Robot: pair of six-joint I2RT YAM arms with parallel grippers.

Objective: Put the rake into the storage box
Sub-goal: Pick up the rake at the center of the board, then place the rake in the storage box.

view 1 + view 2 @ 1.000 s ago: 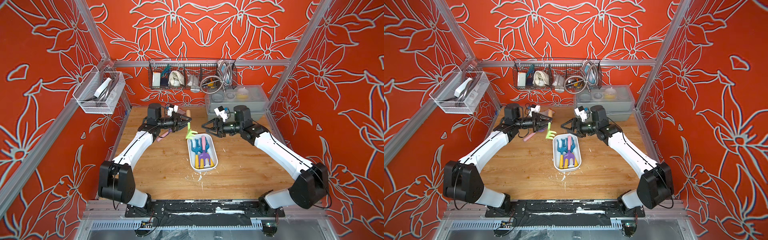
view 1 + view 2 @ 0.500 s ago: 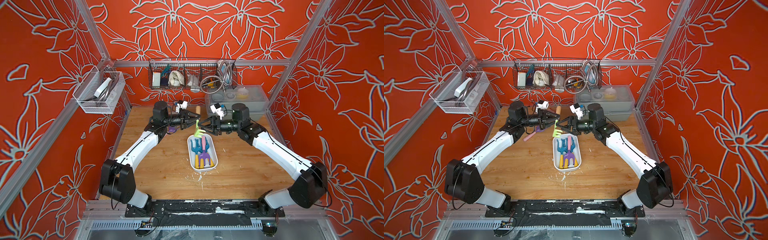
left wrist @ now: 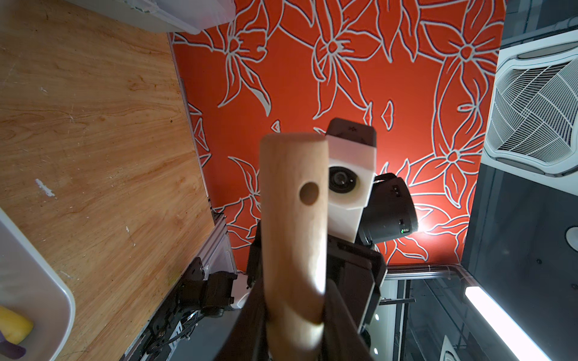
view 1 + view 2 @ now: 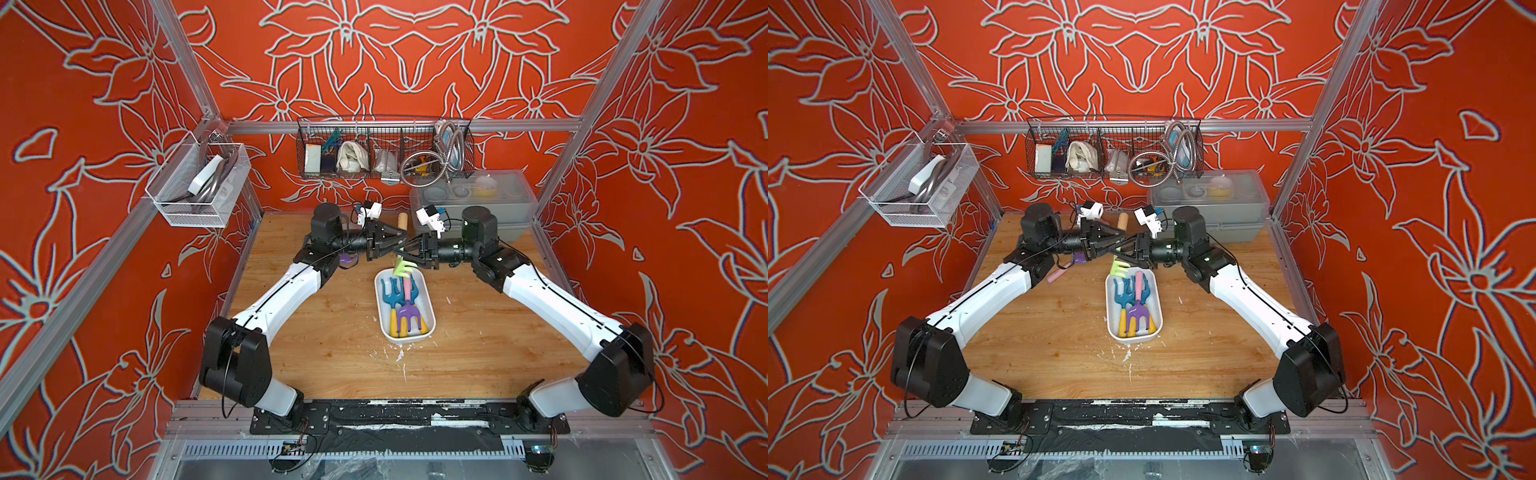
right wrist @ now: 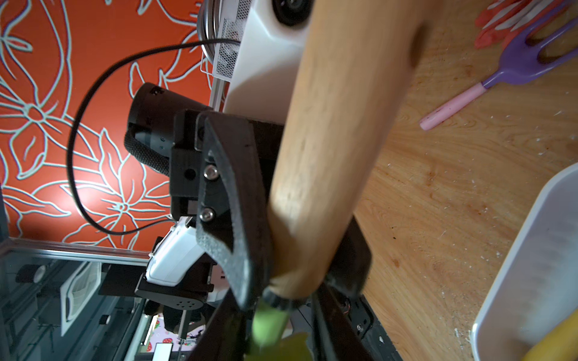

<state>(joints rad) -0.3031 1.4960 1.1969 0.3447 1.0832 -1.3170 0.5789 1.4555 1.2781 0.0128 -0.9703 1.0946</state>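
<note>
Much of rake [image 4: 403, 268] hidden, fingers [image 5: 231, 187] overlapping

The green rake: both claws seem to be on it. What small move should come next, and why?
Probably the left gripper should open and back away. Both it and the right gripper appear closed on the wooden handle of the rake, with its green head hanging over the far end of the storage box. With only the right holding, the rake could be lowered in.
</note>
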